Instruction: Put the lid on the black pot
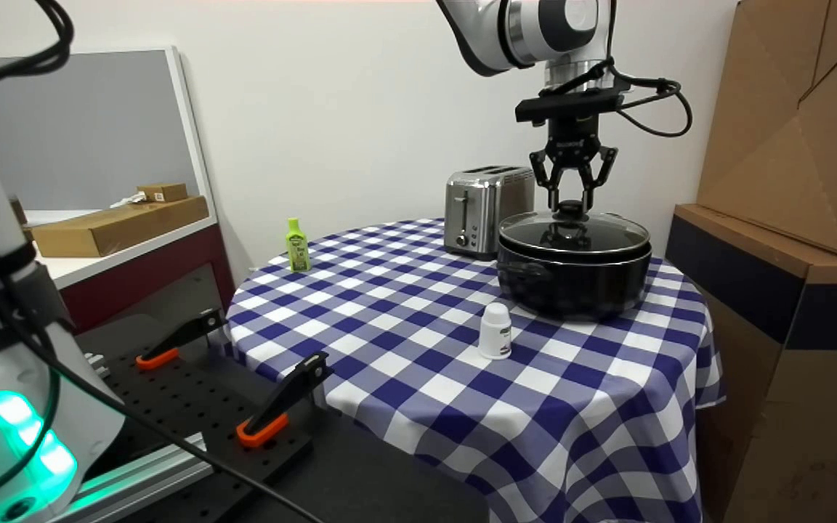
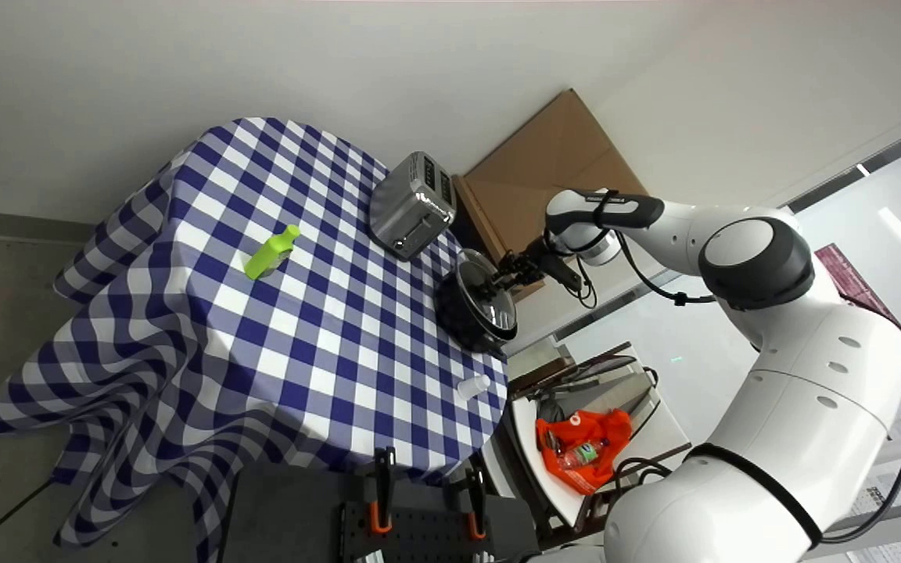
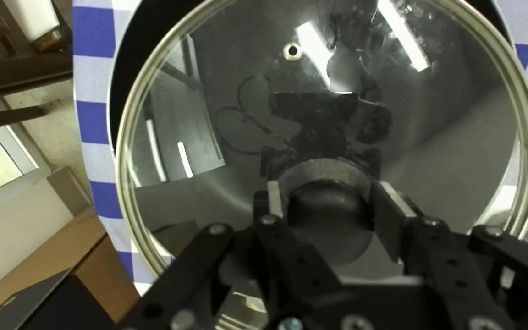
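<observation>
The glass lid (image 1: 618, 234) lies level over the black pot (image 1: 578, 290) at the table's right end. The lid also shows in an exterior view (image 2: 502, 313) and in the wrist view (image 3: 452, 137). In the wrist view the pot's dark inside (image 3: 125, 87) shows past the lid's left edge, and tablecloth shows through the lid's right edge, so the lid sits off-centre. Whether it touches the pot's rim is unclear. My gripper (image 1: 570, 205) points straight down with its fingers on both sides of the dark knob (image 3: 330, 215), and appears shut on it.
A steel toaster (image 1: 487, 211) stands close behind the pot. A small white bottle (image 1: 495, 335) stands in front of it. A green bottle (image 1: 297, 248) stands at the table's far side. Large cardboard boxes (image 1: 745, 378) rise beside the pot end of the table.
</observation>
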